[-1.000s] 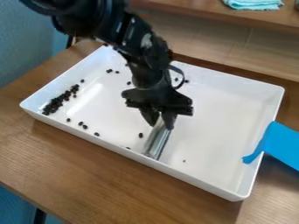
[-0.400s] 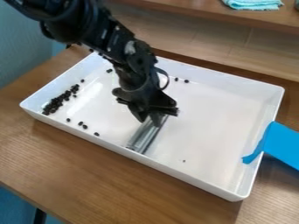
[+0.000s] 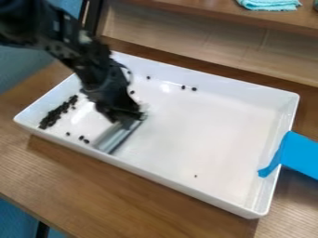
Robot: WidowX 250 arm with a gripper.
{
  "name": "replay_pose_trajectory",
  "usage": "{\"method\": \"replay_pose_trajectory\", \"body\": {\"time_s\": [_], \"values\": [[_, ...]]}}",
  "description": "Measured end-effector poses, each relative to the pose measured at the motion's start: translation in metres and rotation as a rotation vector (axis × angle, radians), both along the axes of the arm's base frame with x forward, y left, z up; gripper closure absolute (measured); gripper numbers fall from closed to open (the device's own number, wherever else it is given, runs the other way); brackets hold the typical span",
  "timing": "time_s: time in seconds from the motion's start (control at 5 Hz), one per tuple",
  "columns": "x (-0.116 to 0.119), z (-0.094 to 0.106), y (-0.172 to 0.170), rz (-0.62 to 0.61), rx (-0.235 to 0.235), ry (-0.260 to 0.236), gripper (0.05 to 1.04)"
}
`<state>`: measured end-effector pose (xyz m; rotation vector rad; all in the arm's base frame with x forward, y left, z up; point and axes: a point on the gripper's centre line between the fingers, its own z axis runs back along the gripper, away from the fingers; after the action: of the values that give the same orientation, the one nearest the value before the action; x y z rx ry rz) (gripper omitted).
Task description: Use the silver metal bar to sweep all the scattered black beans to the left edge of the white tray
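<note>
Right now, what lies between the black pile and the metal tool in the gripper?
Three loose black pieces lie between the near ends of the pile and the tool, along the tray's near wall, in the camera view.

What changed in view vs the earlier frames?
Black two-finger gripper swept image-left across the tray, still gripping the long silver metal piece, now nearer the pile of small black beads. White rectangular tray slipped slightly, its left corner going left and down in the image. Nothing let go. Unchanged: folded teal cloth on the wooden shelf.
</note>
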<state>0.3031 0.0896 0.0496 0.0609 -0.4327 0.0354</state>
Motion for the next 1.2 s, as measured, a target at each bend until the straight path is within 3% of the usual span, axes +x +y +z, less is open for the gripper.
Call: {"method": "replay_pose_trajectory", "body": {"time_s": [0.2,0.4,0.6,0.8,1.0,1.2], "values": [[-0.014,0.001,0.033,-0.016,-0.003,0.014,0.755],[-0.018,0.006,0.055,-0.023,0.005,-0.005,0.755],[-0.007,0.003,0.075,-0.012,0.035,-0.019,0.755],[-0.005,0.007,0.078,-0.019,0.025,-0.017,0.755],[-0.003,0.019,0.068,0.010,-0.053,0.001,0.755],[0.018,0.059,0.038,0.028,-0.131,-0.004,0.755]]}}
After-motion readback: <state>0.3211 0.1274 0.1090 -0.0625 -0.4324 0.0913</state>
